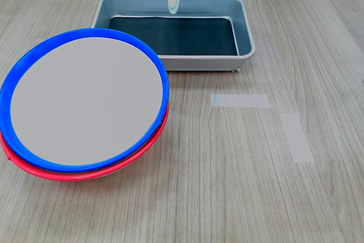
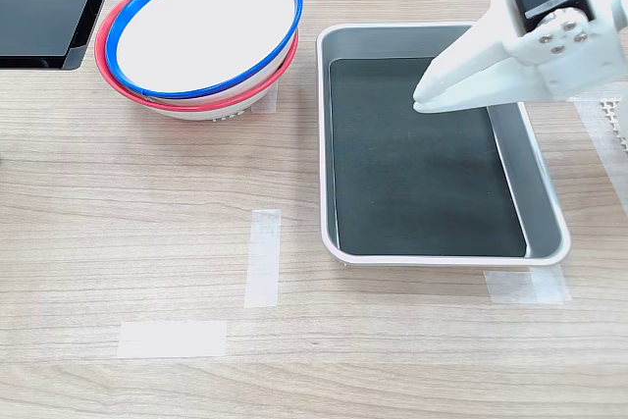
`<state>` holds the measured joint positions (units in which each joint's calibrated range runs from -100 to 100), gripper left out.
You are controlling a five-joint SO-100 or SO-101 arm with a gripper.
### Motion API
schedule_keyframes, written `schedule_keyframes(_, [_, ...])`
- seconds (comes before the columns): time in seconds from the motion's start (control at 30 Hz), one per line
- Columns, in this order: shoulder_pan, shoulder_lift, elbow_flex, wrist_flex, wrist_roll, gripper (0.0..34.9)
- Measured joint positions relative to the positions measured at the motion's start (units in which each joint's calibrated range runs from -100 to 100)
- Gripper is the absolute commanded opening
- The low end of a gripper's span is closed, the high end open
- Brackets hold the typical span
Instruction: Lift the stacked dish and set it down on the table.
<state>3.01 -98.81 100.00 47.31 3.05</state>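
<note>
The blue dish [image 2: 201,31] sits inside the red dish [image 2: 128,80], a bit tilted, so its rim sticks up and gives something to grab. Both rest on the desk [image 2: 147,213], to the left of the grey tray [image 2: 545,198] in the second exterior view. The gripper [image 2: 424,100] hangs over the tray, well apart from the dishes. Its jaws look pressed together, holding nothing, so lifting has not begun.

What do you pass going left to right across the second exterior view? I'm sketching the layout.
Black panel → stacked dish on the red-rimmed dish → upright tape strip → metal tray → gripper.
</note>
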Motion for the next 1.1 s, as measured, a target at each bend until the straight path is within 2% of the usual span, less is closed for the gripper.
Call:
schedule_keyframes(0.7, [0.00,0.00,0.00,0.00,0.00,0.4])
schedule_keyframes(0.73, [0.00,0.00,0.00,0.00,0.00,2.3])
schedule_keyframes(0.8, [0.00,0.00,0.00,0.00,0.00,0.4])
schedule_keyframes(1.03, [-0.35,0.00,0.00,0.08,-0.29,0.3])
schedule_keyframes(1.07, [0.00,0.51,-0.18,-0.98,0.00,1.2])
schedule_keyframes(1.1, [1.68,3.15,-1.91,-3.26,0.73,3.8])
